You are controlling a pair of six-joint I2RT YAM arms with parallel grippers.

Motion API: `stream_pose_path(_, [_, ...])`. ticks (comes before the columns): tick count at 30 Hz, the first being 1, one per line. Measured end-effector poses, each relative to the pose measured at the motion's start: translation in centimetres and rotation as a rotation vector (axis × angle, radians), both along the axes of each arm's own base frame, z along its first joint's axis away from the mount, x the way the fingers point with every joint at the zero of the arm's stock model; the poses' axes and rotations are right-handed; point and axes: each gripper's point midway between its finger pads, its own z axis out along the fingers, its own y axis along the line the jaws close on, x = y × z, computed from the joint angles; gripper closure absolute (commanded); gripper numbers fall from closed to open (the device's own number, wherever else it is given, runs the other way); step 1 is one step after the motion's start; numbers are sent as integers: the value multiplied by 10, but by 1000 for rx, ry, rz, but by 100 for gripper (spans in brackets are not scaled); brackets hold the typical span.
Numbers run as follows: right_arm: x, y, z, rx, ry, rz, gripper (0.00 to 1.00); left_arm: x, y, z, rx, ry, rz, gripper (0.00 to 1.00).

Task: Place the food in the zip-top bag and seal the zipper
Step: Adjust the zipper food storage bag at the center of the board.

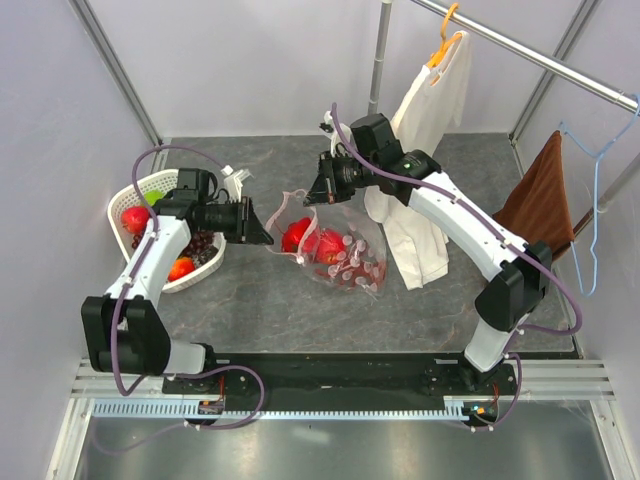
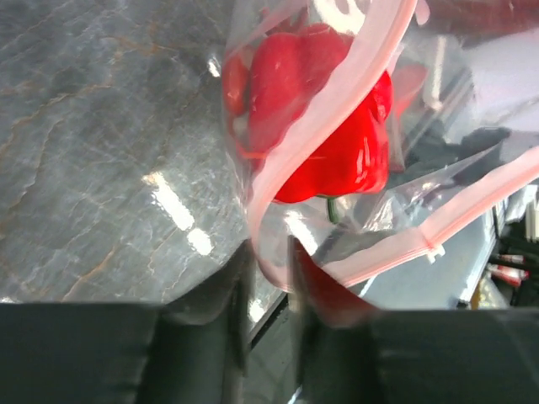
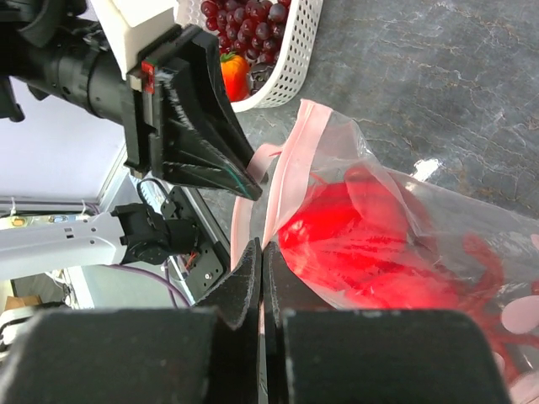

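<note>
Your right pincer (image 3: 261, 252) is pressed together on the pink zipper (image 2: 337, 101) of the zip-top bag (image 1: 345, 255), and your left pincer is slightly open at the zipper's corner. The bag lies mid-bench (image 1: 250, 300) with its mouth open between them. There's a red toy pepper (image 2: 354, 151) inside. Grapes (image 1: 203, 243), orange (image 1: 181, 267) and apple (image 1: 135, 218) sit in the white basket (image 1: 113, 212) on the left.

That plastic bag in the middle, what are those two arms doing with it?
Two robot arms are packing toy food into a clear zip-top bag. The right gripper pinches the pink zipper strip at its open mouth, and the left gripper is slightly open at the strip's corner. A red toy vegetable is already inside. Grapes, an orange and an apple sit in the white basket.
</note>
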Motion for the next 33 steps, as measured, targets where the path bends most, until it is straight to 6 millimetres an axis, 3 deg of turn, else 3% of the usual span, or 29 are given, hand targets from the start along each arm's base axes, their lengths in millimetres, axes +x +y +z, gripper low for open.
stream_pose_path(1, [0, 0, 0, 0, -1, 1, 100, -2, -3, -1, -9, 15, -11, 98])
stream_pose_path(4, [-2, -3, 1, -5, -15, 7, 100, -10, -14, 10, -29, 44, -55, 98])
stream_pose_path(8, [-11, -15, 8, -16, -39, 12, 100, -21, -44, 64, -81, -70, -171, 98])
stream_pose_path(10, [-16, -19, 17, -11, -61, 16, 100, -29, -57, 100, -133, -144, -226, 98])
stream_pose_path(13, [-22, -27, 31, -5, -91, 15, 100, -38, -63, 135, -188, -207, -262, 98])
stream_pose_path(15, [-25, -30, 43, 2, -119, 15, 100, -45, -64, 147, -216, -223, -278, 98])
stream_pose_path(18, [-32, -36, 58, 11, -158, 16, 100, -51, -65, 154, -235, -222, -295, 98])
stream_pose_path(21, [-36, -43, 65, 5, -183, 8, 100, -46, -61, 147, -188, -218, -258, 98])
stream_pose_path(26, [-36, -45, 51, -22, -159, 1, 100, -38, -56, 126, -129, -158, -224, 96])
stream_pose_path(29, [-31, -44, 43, -38, -148, -8, 100, -29, -48, 118, -94, -152, -179, 71])
stream_pose_path(30, [-30, -44, 41, -43, -144, -11, 100, -25, -42, 117, -79, -156, -157, 54])
stream_pose_path(33, [-27, -43, 38, -50, -141, -16, 100, -13, -24, 113, -38, -172, -99, 22])
